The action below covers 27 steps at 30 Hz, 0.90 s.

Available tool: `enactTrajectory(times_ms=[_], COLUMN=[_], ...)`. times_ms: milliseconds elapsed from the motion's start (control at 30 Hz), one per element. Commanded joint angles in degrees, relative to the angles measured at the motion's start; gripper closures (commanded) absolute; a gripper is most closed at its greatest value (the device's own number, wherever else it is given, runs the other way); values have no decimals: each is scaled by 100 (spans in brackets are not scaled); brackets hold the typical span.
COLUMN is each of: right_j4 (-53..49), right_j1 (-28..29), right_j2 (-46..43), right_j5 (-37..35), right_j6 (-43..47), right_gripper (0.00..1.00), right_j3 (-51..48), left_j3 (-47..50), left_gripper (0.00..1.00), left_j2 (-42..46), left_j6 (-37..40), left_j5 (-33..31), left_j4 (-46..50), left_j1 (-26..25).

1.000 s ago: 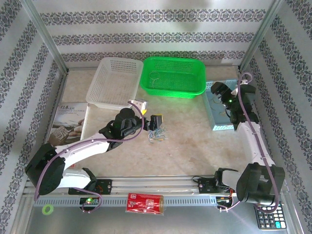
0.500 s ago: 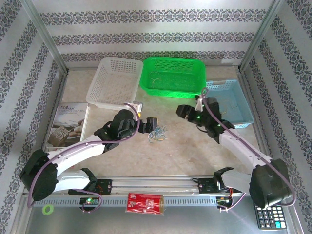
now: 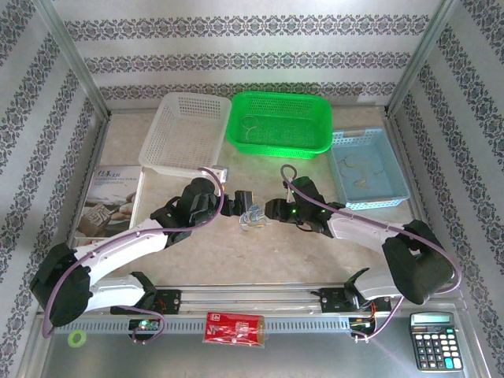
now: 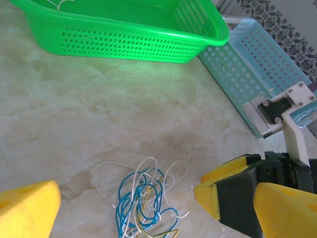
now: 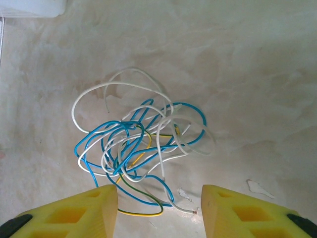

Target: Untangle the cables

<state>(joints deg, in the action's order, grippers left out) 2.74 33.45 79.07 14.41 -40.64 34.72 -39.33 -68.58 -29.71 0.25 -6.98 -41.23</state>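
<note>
Thin cables (image 5: pixel 133 144) knotted on marbled tabletop (image 5: pixel 257 74).
Glossy blue, white and yellow loops; left gripper (image 4: pixel 158 198) spread wide, right gripper (image 5: pixel 157 196) parted, pinching nothing.

Both arms reach inward — left tool (image 3: pixel 246 201) spread wide, right tool (image 3: pixel 270 209) parted.

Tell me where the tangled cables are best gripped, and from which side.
Probably the white loop arching clear of the tangle, upper left in the right wrist view. It lies alone, away from the blue strands, so jaws descending from above could pinch it singly.
</note>
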Motion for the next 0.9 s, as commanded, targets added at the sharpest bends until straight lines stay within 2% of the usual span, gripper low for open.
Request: enactTrajectory(times_ms=[0, 200, 567, 667, 867], right_j4=[237, 315, 595, 611, 606], right_j1=[30, 21, -90, -163, -332], right_j2=[117, 366, 859, 934, 956], right_j5=[-198, -167, -77, -25, 147], right_j6=[-62, -58, -103, -85, -8], right_gripper=[50, 47, 53, 59, 80], right_j3=[-31, 65, 330, 410, 479], left_j3=[56, 87, 96, 101, 114], left_gripper=[0, 0, 0, 0, 0], left_j2=[-40, 94, 194, 178, 127], left_j6=[-209, -436, -533, -531, -499], left_j5=[-278, -690, -522, -464, -256], left_j4=[109, 404, 412, 400, 320], left_j1=[99, 222, 414, 430, 436])
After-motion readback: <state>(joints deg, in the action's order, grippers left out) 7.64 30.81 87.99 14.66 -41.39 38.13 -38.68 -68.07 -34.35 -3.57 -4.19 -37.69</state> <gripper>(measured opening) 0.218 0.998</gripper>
